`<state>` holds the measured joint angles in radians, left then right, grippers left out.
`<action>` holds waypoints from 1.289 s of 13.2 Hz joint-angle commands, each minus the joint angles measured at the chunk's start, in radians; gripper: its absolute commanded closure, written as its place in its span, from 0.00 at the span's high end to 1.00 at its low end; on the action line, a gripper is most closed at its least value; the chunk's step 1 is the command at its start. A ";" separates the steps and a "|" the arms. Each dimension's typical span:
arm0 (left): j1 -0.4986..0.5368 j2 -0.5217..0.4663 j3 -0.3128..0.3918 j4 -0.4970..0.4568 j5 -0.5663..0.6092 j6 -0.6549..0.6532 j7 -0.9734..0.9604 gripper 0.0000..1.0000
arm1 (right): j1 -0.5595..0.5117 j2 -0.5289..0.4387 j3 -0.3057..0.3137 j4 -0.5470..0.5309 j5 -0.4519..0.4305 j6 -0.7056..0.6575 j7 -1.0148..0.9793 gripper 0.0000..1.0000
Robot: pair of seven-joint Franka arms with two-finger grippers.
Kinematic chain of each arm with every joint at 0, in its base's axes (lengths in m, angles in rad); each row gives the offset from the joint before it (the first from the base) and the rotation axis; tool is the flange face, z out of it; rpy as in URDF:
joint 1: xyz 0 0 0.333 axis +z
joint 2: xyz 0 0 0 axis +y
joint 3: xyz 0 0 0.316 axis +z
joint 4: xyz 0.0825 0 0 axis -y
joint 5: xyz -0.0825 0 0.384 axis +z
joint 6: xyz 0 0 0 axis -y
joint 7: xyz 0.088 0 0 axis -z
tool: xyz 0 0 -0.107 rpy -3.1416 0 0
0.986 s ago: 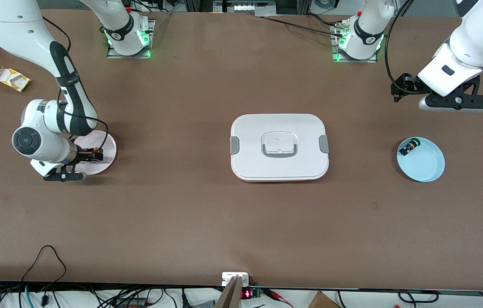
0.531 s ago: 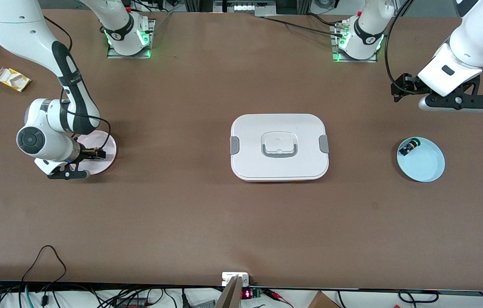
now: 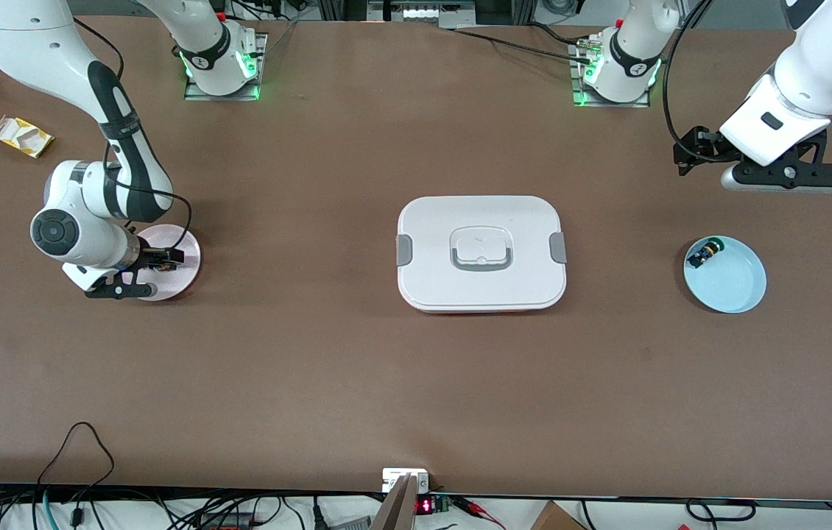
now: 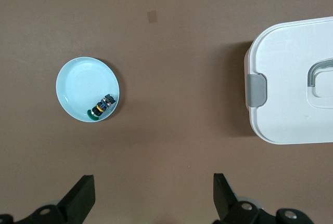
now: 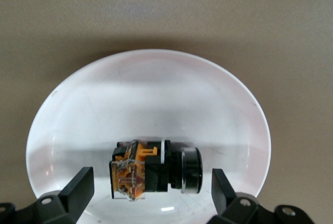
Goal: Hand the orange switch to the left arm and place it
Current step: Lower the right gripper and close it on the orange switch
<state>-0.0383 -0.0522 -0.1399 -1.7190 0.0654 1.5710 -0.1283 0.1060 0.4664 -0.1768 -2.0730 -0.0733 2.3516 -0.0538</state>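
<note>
The right gripper (image 3: 138,274) is low over the pink plate (image 3: 184,254) now, and over the last second the whole wrist has crept toward the box (image 3: 481,252) and tucked in closer over the dish. From the right wrist view the picture is clear: the orange switch (image 5: 155,170) lies on its side in the pink plate (image 5: 93,115), and the gripper's fingers (image 5: 78,185) stand wide apart on either side of it, not touching, holding nothing. So this reads as the final line-up before the pick; the jaws bracket the switch but have yet to come down around it and close.

At the left arm's end of the table, well apart from the box, the left gripper (image 3: 784,177) waits in the air, unmoved through the last second. Its own wrist view shows its fingers (image 4: 80,198) spread wide and empty, looking down on the blue plate (image 4: 73,83), where the other small switch (image 4: 102,105) with the blue and green parts lies against the rim.

The box sits shut in the middle of the table, squarely between the two plates, so it is the obstacle any handover has to clear. My read: the task is barely begun. The grasp comes first, then a lift high enough to carry the switch past the box toward the waiting left arm.
</note>
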 commanded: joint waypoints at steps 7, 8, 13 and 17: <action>0.005 0.005 -0.007 0.022 0.019 -0.020 -0.002 1.00 | -0.025 -0.012 0.005 -0.041 0.015 0.058 -0.035 1.00; 0.005 0.005 -0.007 0.022 0.019 -0.020 -0.002 1.00 | -0.025 -0.012 0.005 -0.039 0.015 0.058 -0.034 1.00; 0.005 0.005 -0.007 0.022 0.019 -0.020 -0.002 1.00 | -0.026 0.004 0.005 -0.039 0.017 0.064 -0.034 1.00; 0.005 0.005 -0.007 0.022 0.019 -0.020 -0.002 1.00 | -0.025 0.015 0.006 -0.036 0.018 0.075 -0.027 0.87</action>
<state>-0.0383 -0.0522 -0.1398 -1.7190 0.0654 1.5710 -0.1283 0.0904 0.4863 -0.1770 -2.0972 -0.0727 2.4044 -0.0616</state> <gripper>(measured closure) 0.000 0.004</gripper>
